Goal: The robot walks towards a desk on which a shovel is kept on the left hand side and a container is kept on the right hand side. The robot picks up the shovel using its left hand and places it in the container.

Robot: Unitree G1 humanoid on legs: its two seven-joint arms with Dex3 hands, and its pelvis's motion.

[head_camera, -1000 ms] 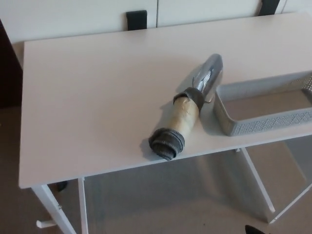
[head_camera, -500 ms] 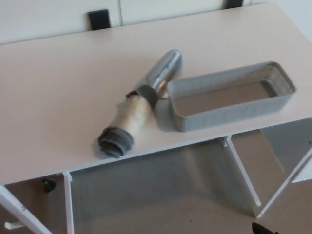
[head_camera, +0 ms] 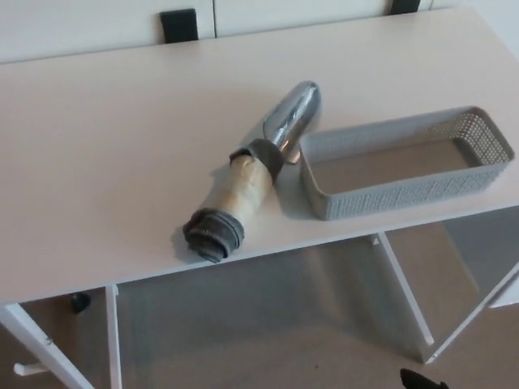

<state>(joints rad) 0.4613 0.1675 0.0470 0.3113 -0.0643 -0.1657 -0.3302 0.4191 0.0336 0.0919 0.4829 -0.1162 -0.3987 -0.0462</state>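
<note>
The shovel [head_camera: 253, 173] lies on the white desk [head_camera: 105, 162] near its front edge. Its shiny metal scoop points to the back right and its tan handle, wrapped in grey at the end, points to the front left. Right beside the scoop stands the grey perforated container [head_camera: 405, 166], long, shallow and with nothing inside. The scoop's lower end almost touches the container's left end. Only the tip of my right hand shows in the head view.
A white wall or cabinet with two black fittings [head_camera: 179, 24] runs behind the desk. White desk legs [head_camera: 403, 284] and beige floor show below the front edge. The black tip of my right hand pokes in at the bottom edge.
The whole picture has shifted as the camera moved: first leftwards, then slightly back to the right. The shovel and container have not moved on the desk.
</note>
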